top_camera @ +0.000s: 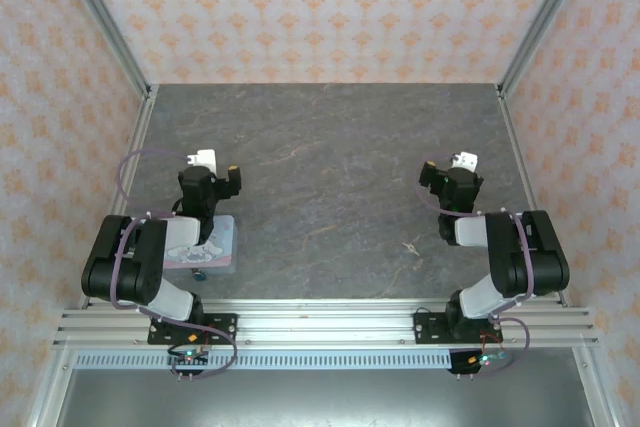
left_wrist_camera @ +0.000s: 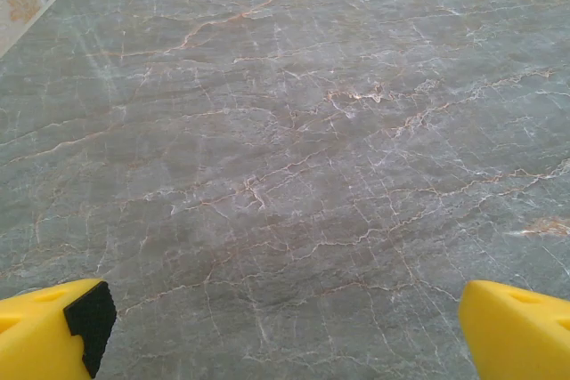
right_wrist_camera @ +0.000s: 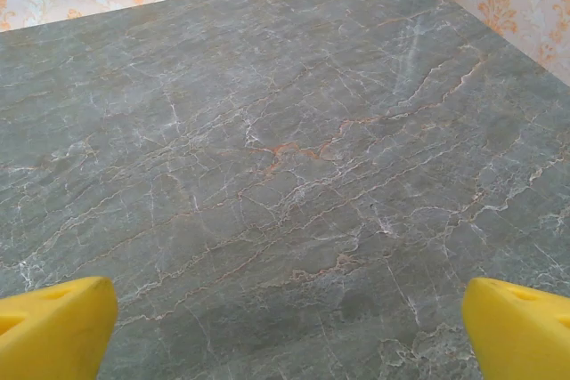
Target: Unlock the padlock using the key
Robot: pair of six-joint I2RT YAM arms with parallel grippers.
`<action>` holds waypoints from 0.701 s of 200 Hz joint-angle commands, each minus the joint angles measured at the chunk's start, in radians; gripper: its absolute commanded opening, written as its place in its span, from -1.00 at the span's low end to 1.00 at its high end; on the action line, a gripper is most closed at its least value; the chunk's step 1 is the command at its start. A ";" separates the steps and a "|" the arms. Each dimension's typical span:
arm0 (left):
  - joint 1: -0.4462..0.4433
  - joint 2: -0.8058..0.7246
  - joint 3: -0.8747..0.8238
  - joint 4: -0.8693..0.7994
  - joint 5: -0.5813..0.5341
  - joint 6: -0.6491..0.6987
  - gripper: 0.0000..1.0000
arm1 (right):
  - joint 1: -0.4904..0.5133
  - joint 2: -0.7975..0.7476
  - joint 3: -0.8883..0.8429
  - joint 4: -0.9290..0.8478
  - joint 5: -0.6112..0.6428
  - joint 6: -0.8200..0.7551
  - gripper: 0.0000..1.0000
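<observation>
The key (top_camera: 411, 246) is a tiny pale speck on the grey marble table (top_camera: 330, 167), in front of the right arm. A small blue bit at the near edge of the tin looks like the padlock (top_camera: 200, 273), mostly hidden under the left arm. My left gripper (top_camera: 218, 179) hovers over the table's left side, just beyond the tin. In the left wrist view it (left_wrist_camera: 285, 331) is open, its yellow fingertips (left_wrist_camera: 53, 331) wide apart over bare marble. My right gripper (top_camera: 445, 179) hangs over the right side, and in the right wrist view it (right_wrist_camera: 289, 331) is open and holds nothing.
A pastel printed tin (top_camera: 218, 244) lies at the near left, partly under the left arm. Aluminium frame rails (top_camera: 140, 137) and patterned walls (top_camera: 330, 7) close in the table on three sides. A rail (top_camera: 330, 325) carrying both arm bases runs along the near edge.
</observation>
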 commanded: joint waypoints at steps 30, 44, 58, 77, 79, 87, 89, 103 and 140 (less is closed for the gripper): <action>0.005 -0.002 0.009 0.029 -0.001 0.012 1.00 | -0.008 -0.001 0.012 -0.003 -0.006 -0.017 0.98; 0.005 -0.002 0.008 0.031 -0.002 0.012 1.00 | -0.008 -0.001 0.011 -0.002 -0.006 -0.016 0.98; 0.005 -0.002 0.008 0.031 -0.002 0.011 1.00 | -0.007 -0.001 0.009 0.000 -0.009 -0.019 0.98; 0.006 -0.001 0.008 0.031 -0.001 0.012 1.00 | -0.008 -0.001 0.010 -0.001 -0.004 -0.016 0.98; 0.006 -0.001 0.008 0.030 -0.001 0.011 1.00 | -0.008 -0.001 0.010 0.000 -0.004 -0.015 0.98; 0.007 -0.002 0.009 0.029 -0.001 0.011 1.00 | -0.007 -0.001 0.010 -0.002 -0.004 -0.015 0.99; 0.006 -0.002 0.009 0.028 -0.001 0.011 1.00 | -0.008 -0.001 0.012 -0.003 -0.004 -0.015 0.98; 0.007 -0.001 0.009 0.028 -0.001 0.012 1.00 | -0.008 0.004 0.016 -0.010 -0.004 -0.015 0.98; 0.006 -0.067 0.129 -0.224 -0.030 -0.001 1.00 | -0.007 -0.071 0.035 -0.102 0.045 0.000 0.98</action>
